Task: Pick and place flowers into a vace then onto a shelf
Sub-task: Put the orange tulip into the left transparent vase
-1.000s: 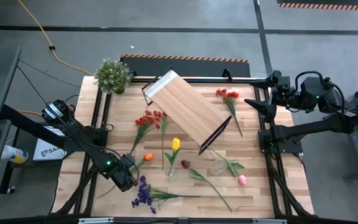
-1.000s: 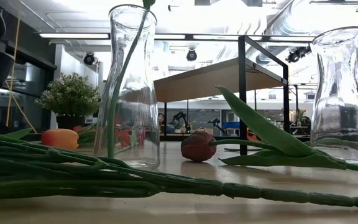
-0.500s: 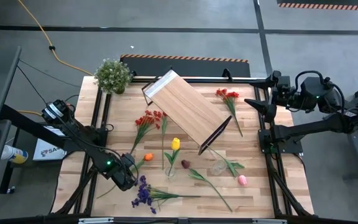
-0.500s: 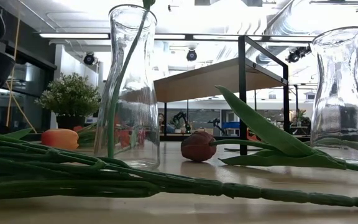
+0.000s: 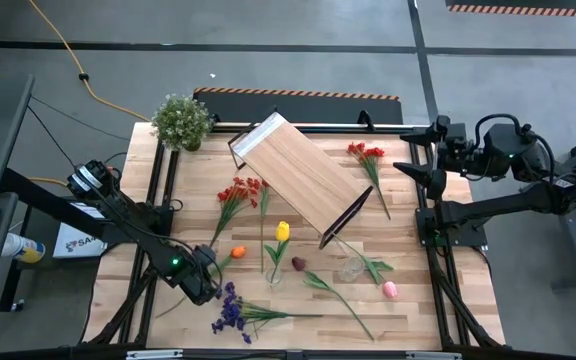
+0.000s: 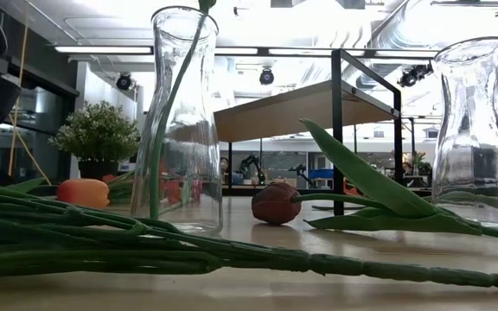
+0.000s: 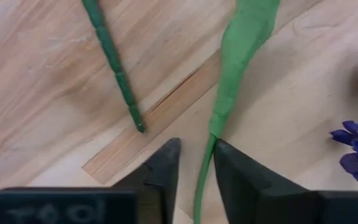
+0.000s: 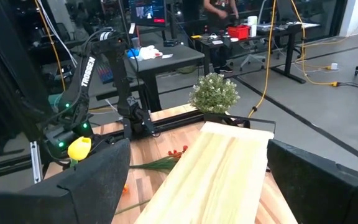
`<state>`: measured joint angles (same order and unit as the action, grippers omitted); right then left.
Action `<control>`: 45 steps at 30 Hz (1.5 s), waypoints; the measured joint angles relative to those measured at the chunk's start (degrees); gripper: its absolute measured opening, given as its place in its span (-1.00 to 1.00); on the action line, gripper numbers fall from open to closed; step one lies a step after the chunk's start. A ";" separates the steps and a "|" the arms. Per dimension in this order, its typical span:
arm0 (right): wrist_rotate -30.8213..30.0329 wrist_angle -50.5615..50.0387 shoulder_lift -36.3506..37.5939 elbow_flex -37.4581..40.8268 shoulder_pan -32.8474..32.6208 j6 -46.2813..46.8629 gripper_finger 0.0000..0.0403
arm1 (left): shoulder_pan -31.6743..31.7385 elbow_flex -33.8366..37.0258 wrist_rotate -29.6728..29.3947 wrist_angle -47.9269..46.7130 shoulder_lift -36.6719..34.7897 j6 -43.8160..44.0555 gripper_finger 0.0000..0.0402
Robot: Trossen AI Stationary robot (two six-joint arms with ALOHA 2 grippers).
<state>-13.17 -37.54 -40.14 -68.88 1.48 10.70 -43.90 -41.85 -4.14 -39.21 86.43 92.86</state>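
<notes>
The left gripper [image 5: 206, 279] is low over the desk [image 5: 408, 310], near its front left corner. In the left wrist view its two dark fingers [image 7: 166, 163] are only a little apart, with a green stem [image 7: 205, 180] running between them. One finger seems to touch the stem, but I cannot tell if the stem is squeezed tight. A second thin stem [image 7: 114, 65] lies beside it on the wood. The purple spray [image 5: 230, 312] lies just in front of this gripper.

The right gripper [image 5: 415, 172] hangs wide open and empty by the right edge of the desk, well away from the flowers.

The shelf [image 5: 298, 178] stands slanted in the middle of the desk. A yellow tulip [image 5: 282, 232] stands in a clear glass vase [image 5: 273, 274] just in front of the shelf. A second glass vase [image 5: 352, 269] stands empty to its right.

An orange tulip [image 5: 239, 252] lies near the left gripper. A dark maroon tulip [image 5: 298, 264] lies between the two vases. A pink tulip [image 5: 390, 290] lies near the front right. One red spray [image 5: 238, 192] lies left of the shelf and another red spray [image 5: 366, 152] lies right of it.

A bushy green potted plant [image 5: 181, 120] sits at the back left corner.
</notes>
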 joint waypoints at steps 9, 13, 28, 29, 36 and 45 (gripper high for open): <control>-0.09 0.02 0.00 0.00 0.00 0.00 0.82 | 0.02 0.09 0.09 -0.53 -0.02 1.46 -0.84; -0.10 0.00 0.00 0.00 0.01 0.00 0.81 | 0.02 0.07 0.04 -0.58 -0.02 3.69 -0.90; -0.12 0.01 0.00 0.00 0.01 -0.14 0.81 | 0.06 -2.57 -3.17 -0.74 0.25 4.91 -0.90; -0.11 0.01 0.00 0.00 0.01 -0.15 0.81 | 0.05 -3.01 -3.45 -0.79 0.25 4.83 -0.90; -0.13 0.02 0.00 0.00 0.00 -0.18 0.81 | 0.02 -6.54 -5.96 -3.27 0.20 4.53 -0.90; -0.11 0.00 0.00 0.00 0.00 -0.18 0.81 | 0.02 -16.22 -13.91 -17.48 0.11 4.50 -0.90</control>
<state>-13.28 -37.54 -40.14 -68.88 1.48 10.52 -43.88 -58.07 -18.05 -56.69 86.54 97.36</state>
